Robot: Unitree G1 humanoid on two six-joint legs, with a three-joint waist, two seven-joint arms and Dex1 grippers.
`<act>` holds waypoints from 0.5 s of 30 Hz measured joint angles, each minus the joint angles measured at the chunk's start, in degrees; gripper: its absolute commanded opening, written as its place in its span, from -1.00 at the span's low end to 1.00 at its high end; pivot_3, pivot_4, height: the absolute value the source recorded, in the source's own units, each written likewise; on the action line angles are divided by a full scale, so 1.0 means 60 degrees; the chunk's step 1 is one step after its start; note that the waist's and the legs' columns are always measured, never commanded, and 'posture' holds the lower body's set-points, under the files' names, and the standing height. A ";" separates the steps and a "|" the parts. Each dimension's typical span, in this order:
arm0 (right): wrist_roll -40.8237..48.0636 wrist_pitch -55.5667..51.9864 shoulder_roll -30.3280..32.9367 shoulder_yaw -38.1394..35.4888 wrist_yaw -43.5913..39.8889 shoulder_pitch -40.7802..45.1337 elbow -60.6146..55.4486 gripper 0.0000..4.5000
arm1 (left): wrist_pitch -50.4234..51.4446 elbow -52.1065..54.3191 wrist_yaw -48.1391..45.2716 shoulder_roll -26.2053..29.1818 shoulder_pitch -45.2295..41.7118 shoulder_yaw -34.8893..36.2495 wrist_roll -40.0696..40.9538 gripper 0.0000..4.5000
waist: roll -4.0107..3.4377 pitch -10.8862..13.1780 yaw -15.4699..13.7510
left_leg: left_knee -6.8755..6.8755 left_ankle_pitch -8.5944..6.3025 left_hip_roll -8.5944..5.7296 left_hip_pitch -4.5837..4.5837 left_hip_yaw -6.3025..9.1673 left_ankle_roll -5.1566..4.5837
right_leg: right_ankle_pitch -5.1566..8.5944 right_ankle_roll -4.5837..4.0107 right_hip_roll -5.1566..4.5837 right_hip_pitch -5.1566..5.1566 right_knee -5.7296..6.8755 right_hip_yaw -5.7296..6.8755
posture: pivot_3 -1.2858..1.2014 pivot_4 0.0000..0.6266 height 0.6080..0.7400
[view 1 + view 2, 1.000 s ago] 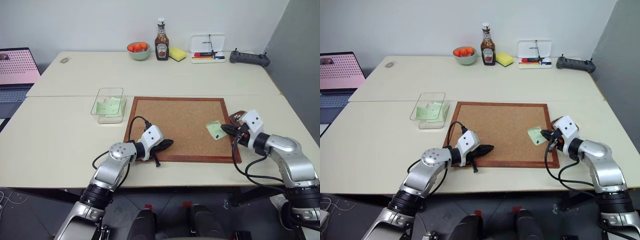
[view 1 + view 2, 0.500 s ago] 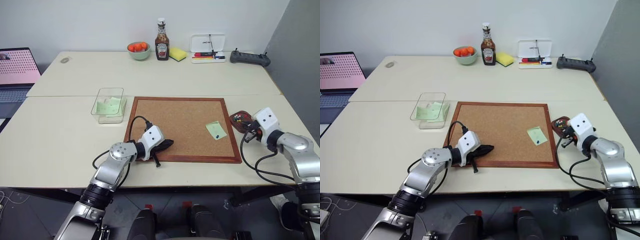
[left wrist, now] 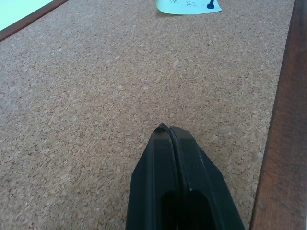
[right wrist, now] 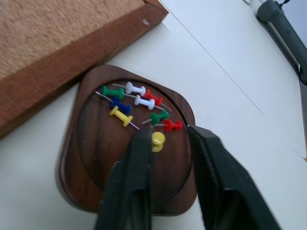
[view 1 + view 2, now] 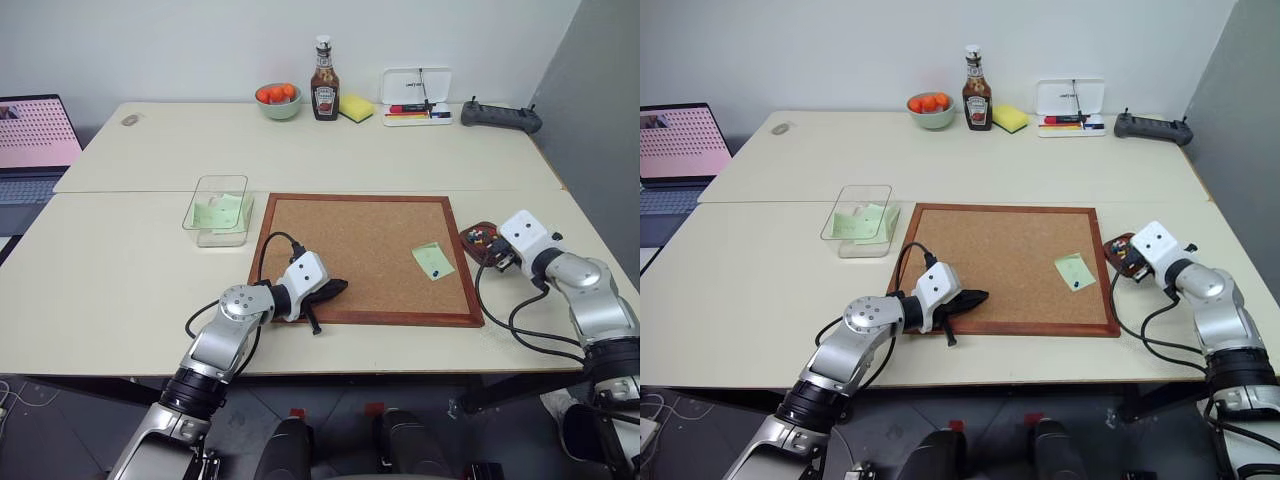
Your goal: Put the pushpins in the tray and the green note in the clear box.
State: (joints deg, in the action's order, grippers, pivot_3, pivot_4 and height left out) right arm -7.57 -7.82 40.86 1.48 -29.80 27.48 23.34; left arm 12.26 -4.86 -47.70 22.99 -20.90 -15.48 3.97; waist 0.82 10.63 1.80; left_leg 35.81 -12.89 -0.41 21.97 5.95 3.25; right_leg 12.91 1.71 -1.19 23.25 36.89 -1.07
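The small reddish-brown tray (image 4: 98, 160) sits just off the cork board's right edge and holds several pushpins (image 4: 136, 101) in green, white, red, blue and yellow. My right gripper (image 4: 168, 132) hovers over it, open, and a yellow pushpin (image 4: 158, 140) lies in the tray beside one finger. A pale green note (image 5: 432, 260) lies on the board's right side with a dark pin (image 3: 209, 5) stuck in it. The clear box (image 5: 217, 208) stands left of the board with green slips inside. My left gripper (image 5: 335, 288) rests shut on the board's front edge.
The framed cork board (image 5: 350, 250) fills the table's middle. Along the back stand a green bowl (image 5: 278, 100), a sauce bottle (image 5: 323, 85), a yellow sponge (image 5: 354, 107), a white marker case (image 5: 416, 95) and a black controller (image 5: 498, 116). A laptop (image 5: 35, 140) sits far left.
My right gripper left the note's edge, swung right to the tray and opened its fingers. The left arm kept still.
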 measured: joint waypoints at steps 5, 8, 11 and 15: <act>-0.0034 -0.0050 -0.0134 -0.0005 0.0032 0.0081 0.0008 0.28 | 0.0000 0.0001 0.0000 -0.0001 0.0000 -0.0001 0.0001 -1.00 | 0.0000 0.0000 0.0001 | 0.0001 0.0000 0.0000 0.0001 0.0001 0.0000 | 0.0000 0.0000 0.0000 0.0000 0.0000 0.0001 | 0.03 -0.52 1.00; -0.0033 -0.0152 -0.0136 -0.0022 0.0040 0.0081 0.0003 0.55 | 0.0001 -0.0001 0.0000 -0.0001 0.0000 -0.0001 0.0001 -1.00 | 0.0000 0.0000 0.0001 | 0.0001 0.0000 0.0000 0.0000 0.0001 0.0000 | 0.0000 0.0001 0.0000 0.0000 0.0001 0.0000 | 0.03 -0.52 1.00; -0.0040 -0.0364 -0.0137 -0.0022 0.0092 0.0078 -0.0035 0.88 | 0.0001 -0.0013 -0.0001 -0.0005 -0.0004 -0.0002 0.0000 -1.00 | 0.0000 0.0000 0.0000 | 0.0001 0.0000 -0.0001 0.0001 0.0000 0.0000 | 0.0000 0.0001 0.0000 0.0000 0.0000 -0.0001 | 0.03 -0.52 1.00; -0.0052 -0.0513 -0.0134 -0.0029 0.0190 0.0078 -0.0132 0.97 | 0.0001 -0.0022 -0.0001 -0.0005 -0.0005 -0.0002 0.0000 -1.00 | 0.0000 0.0000 0.0001 | 0.0001 0.0000 0.0000 0.0000 0.0001 0.0000 | 0.0000 0.0000 0.0000 0.0000 0.0000 0.0000 | 0.03 -0.52 1.00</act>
State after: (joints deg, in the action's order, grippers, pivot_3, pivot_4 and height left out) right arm -7.88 -10.90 40.06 1.30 -28.66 27.95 22.55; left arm 12.27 -4.99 -47.70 22.96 -20.93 -15.49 3.98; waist 0.82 10.63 1.80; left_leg 35.82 -12.89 -0.42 21.97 5.95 3.25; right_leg 12.91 1.71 -1.19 23.25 36.89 -1.07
